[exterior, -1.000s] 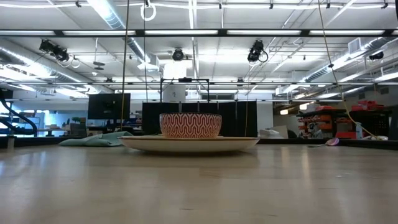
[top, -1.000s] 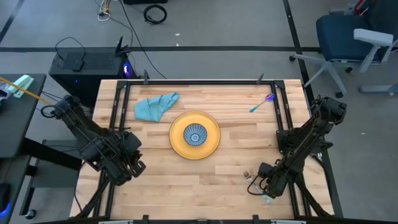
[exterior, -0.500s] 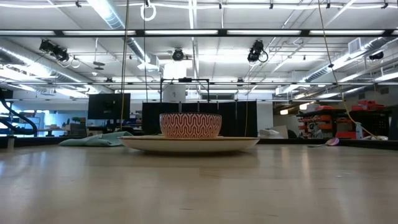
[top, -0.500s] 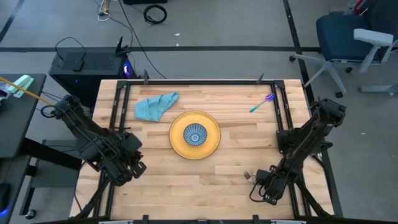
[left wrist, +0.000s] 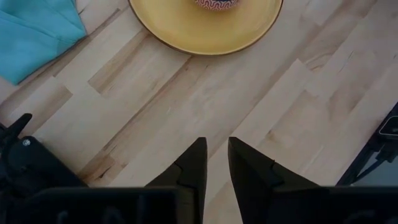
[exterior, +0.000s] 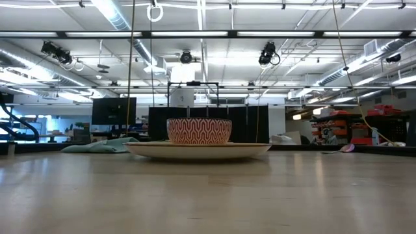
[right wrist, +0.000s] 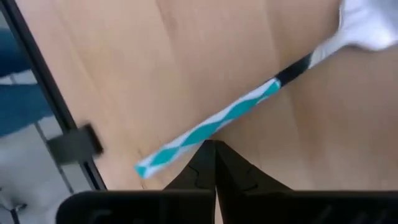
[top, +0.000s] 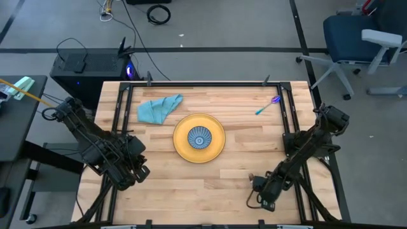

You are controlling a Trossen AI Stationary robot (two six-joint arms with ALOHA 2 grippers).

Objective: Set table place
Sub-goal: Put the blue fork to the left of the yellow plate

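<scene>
**Fingers shut beside utensil at worktop's right corner**

The worktop (top: 235, 172) carries a plate (top: 216, 147) with bowl (top: 200, 137) at centre. Right fingers (right wrist: 214, 163) are closed, holding nothing, over a teal-striped utensil (right wrist: 217, 127). Left fingers (left wrist: 214, 165) hover slightly parted, empty

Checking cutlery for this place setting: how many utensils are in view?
2: purple utensil near the table's far right corner; striped utensil by the right gripper. More may be hidden.

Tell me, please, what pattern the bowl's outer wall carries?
Red with white chevron-like lines on the bowl, clearest in the low view.
</scene>
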